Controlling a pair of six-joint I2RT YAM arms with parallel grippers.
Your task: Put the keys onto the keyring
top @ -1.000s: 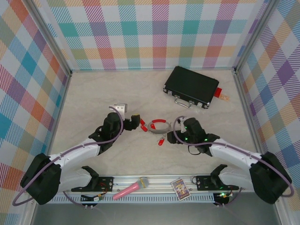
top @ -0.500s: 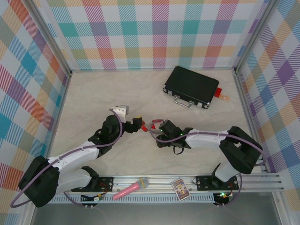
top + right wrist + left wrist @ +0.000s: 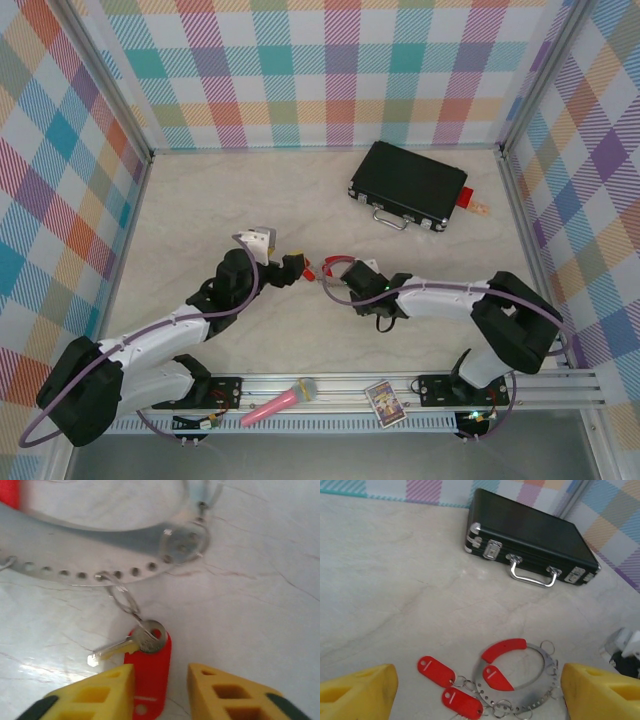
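Marbled tabletop (image 3: 200,200): left fingers (image 3: 355,690) spread wide near the keyring (image 3: 530,696), right fingers (image 3: 95,695) straddle 1 key (image 3: 150,675), grip unclear.

High overhead view, close wrist views share keyring (image 3: 540,686)

**Left arm** (image 3: 150,338): white moulded link shells set between bulky matt-black joint housings. A purple cable (image 3: 180,318) runs along the outside and loops free at the shoulder.

**Right arm** (image 3: 450,298): the same white shells and black housings, with a matching purple cable (image 3: 430,287). A small green light (image 3: 476,414) glows at its base.

**Base brackets** (image 3: 212,386): flat black, one at each foot.

**Left jaws:** plain bright-yellow plastic with softly rounded edges.

**Right jaws:** bright yellow, each with square recesses in its upper face and black trim at the rear corner.
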